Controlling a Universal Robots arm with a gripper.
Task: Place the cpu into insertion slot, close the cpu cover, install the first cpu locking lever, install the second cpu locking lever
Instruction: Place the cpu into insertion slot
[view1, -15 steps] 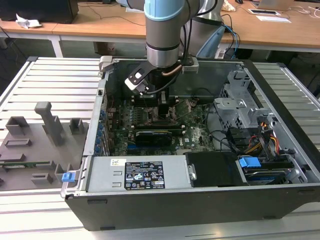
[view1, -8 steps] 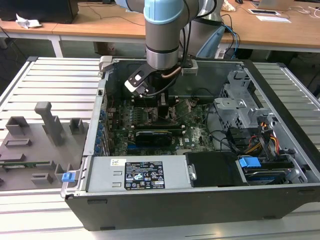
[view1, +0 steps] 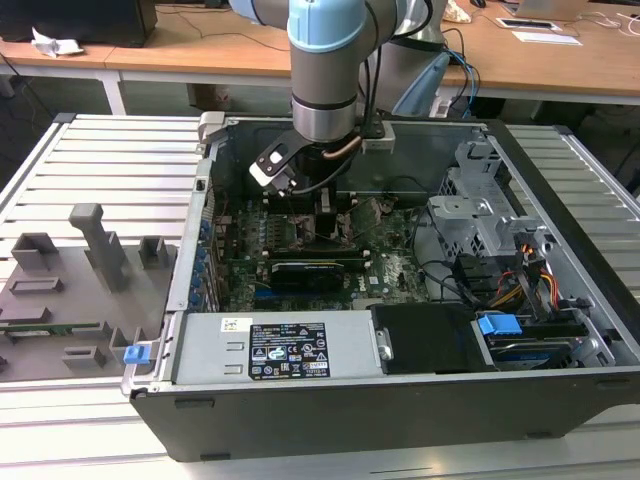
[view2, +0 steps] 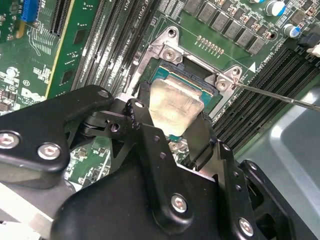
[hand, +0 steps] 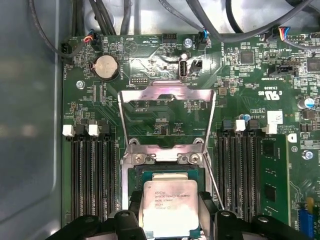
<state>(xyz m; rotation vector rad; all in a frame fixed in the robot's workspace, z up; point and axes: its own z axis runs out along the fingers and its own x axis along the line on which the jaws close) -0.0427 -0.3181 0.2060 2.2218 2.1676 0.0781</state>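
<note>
Cpu (hand: 170, 207) hangs over a big grey table (view1: 100, 160) that holds an open computer case (view1: 300, 418) with a green board (view1: 395, 262) inside. We see the arm (view1: 325, 70) point straight down. Its gripper (view2: 170, 122) squeezes the chip right over the insertion slot (hand: 165, 172). The cpu cover (hand: 167, 90) stands open just past the fingertips.

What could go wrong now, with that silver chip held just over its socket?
1. The gripper holds the cpu over the insertion slot; lowered crooked, it might bend the socket's pins.
2. A thin metal lever lies close beside the socket and could snag a finger.
3. The cpu cover is flipped open; it might drop early.
</note>
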